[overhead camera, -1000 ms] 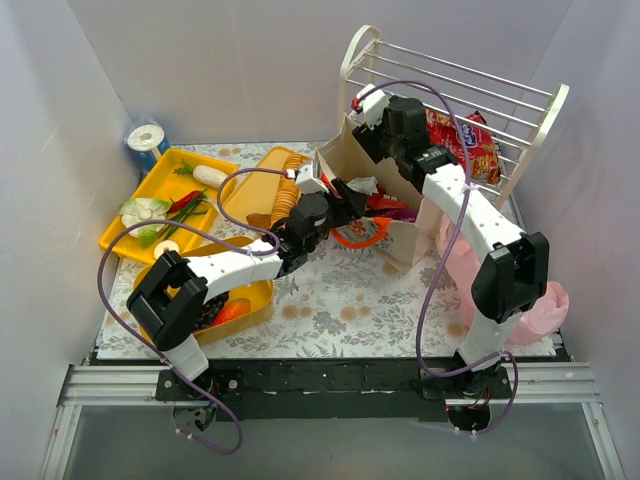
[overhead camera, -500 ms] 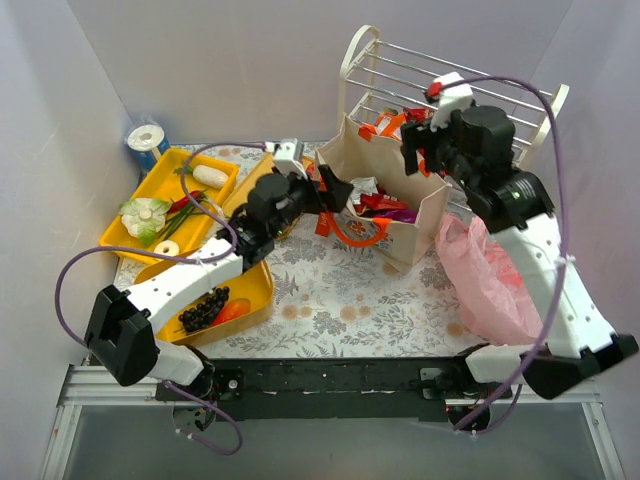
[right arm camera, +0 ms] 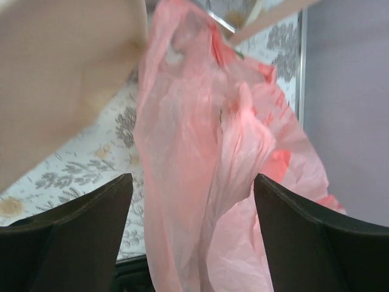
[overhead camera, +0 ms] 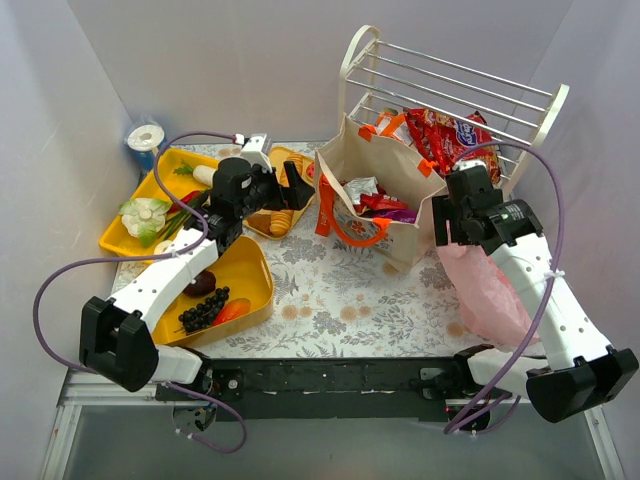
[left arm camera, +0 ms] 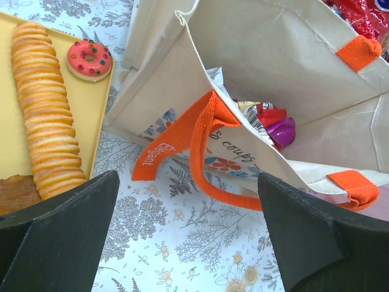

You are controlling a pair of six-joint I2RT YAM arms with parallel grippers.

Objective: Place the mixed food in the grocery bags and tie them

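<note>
Beside the beige tote (left arm camera: 273,67) your left claw (left arm camera: 188,237) gapes empty, your right claw (right arm camera: 191,231) likewise over the pink bag (right arm camera: 182,152); you seem mid-packing, so next close the right claw on the pink bag.

pale grey walls (overhead camera: 230,60) enclose a floral-clothed table (overhead camera: 340,300) and wire rack (overhead camera: 450,85).

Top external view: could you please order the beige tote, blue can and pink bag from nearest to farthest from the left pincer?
1. Beige tote, just right of the left pincer.
2. Blue can, back-left corner.
3. Pink bag, far right.
</note>
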